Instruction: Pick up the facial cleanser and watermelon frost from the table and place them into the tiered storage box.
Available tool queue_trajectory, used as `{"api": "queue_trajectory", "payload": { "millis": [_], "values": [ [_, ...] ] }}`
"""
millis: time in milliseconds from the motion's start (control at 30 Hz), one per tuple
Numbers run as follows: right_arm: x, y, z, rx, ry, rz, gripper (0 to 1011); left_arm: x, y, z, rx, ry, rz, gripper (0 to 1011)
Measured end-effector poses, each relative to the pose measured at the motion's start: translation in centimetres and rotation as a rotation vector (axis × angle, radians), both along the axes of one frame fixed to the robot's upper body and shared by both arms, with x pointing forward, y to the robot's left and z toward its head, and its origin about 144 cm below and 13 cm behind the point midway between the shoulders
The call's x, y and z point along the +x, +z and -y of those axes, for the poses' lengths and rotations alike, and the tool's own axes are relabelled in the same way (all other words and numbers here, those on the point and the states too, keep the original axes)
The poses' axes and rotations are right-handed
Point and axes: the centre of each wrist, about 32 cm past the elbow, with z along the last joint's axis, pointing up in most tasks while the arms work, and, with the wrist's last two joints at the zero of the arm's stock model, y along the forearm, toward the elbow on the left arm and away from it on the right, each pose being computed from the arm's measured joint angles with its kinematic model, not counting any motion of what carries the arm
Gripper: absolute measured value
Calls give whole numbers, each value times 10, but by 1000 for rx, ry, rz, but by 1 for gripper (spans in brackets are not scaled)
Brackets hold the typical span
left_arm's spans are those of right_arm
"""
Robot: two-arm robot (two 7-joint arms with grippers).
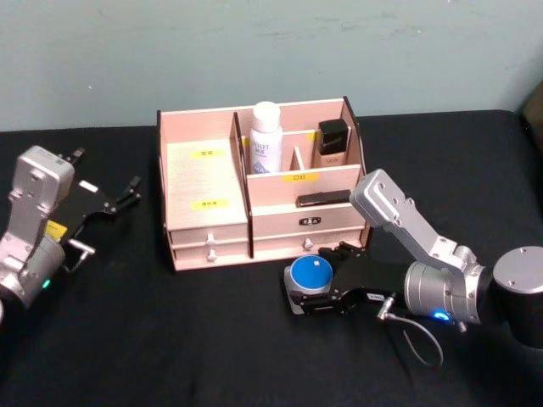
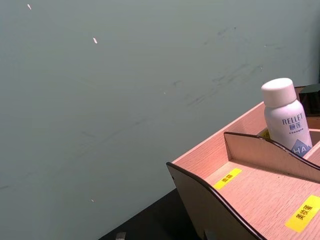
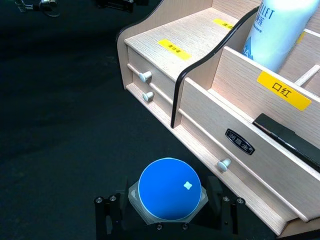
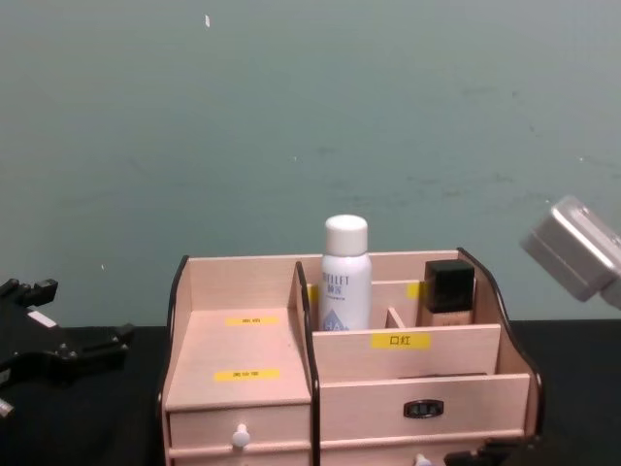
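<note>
Right gripper [image 1: 307, 281] fingers are still open around the squat frosted blue-lidded jar [image 3: 170, 189], upright; the light wooden stepped organiser [image 1: 208, 182] stands just beyond (left gripper [image 1: 109, 174] idle, spread).

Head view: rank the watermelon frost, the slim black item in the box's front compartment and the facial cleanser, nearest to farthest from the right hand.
1. watermelon frost, at the right hand.
2. slim black item, front right compartment of the tiered storage box.
3. facial cleanser, upright in a back compartment.
</note>
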Motion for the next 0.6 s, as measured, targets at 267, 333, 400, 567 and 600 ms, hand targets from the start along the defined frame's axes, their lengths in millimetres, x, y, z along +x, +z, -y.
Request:
{"api": "queue_trajectory", "payload": {
  "millis": [267,333,400,567,600],
  "values": [
    [0,0,0,2,0,-1,850,0,0,0,0,0,0,1010],
    [0,0,0,2,0,-1,786,0,0,0,0,0,0,1010],
    [0,0,0,3,0,-1,738,0,0,0,0,0,0,1010],
    [0,0,0,3,0,-1,726,0,0,0,0,0,0,1010],
    [0,0,0,3,0,-1,726,0,0,0,0,0,0,1010]
  ]
}}
